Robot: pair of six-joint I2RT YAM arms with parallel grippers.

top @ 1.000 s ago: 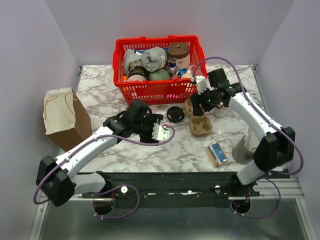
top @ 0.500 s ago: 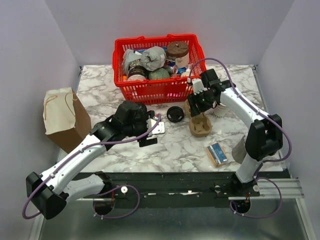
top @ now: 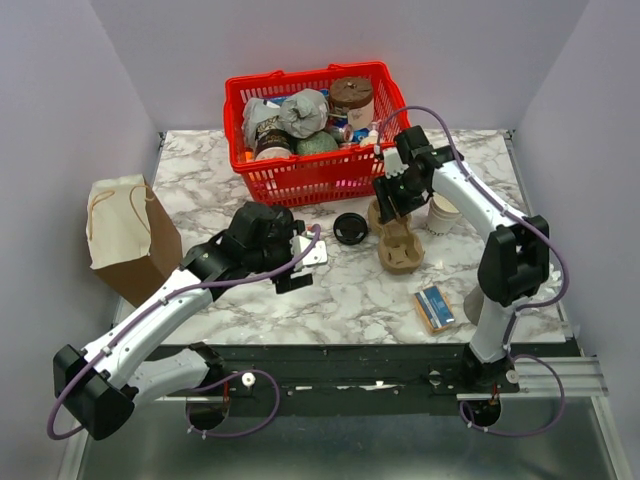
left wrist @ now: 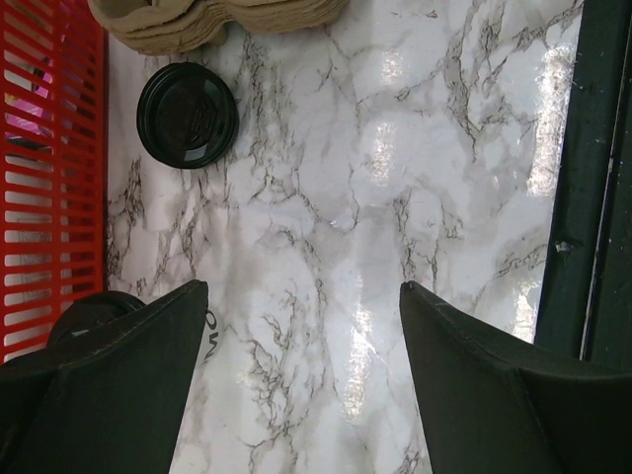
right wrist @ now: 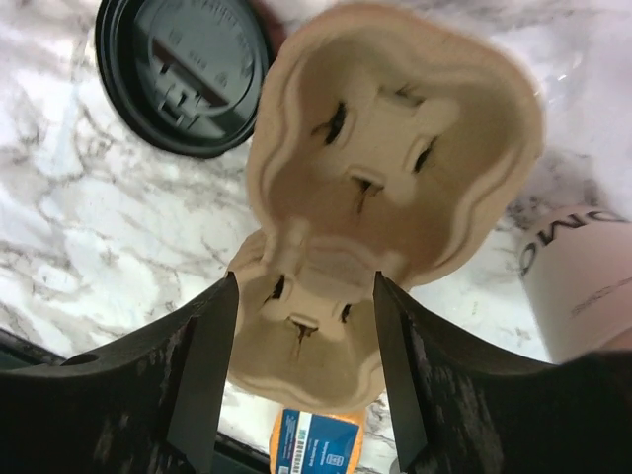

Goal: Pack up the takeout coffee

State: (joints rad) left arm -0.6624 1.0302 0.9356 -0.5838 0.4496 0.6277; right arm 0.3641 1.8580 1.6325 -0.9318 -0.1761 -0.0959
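Packing appears not begun. Left tool (left wrist: 301, 296) stands wide open, empty. Takeout coffee (left wrist: 94, 308) sits on the desk (left wrist: 395, 197) just beside its finger, close by the red basket (left wrist: 49, 148). Right tool (right wrist: 301, 296) hovers half open over the pulp cup carrier (right wrist: 395, 148), holding nothing.

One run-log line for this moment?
left gripper open beside takeout coffee | right gripper open over cup carrier | coffee unheld
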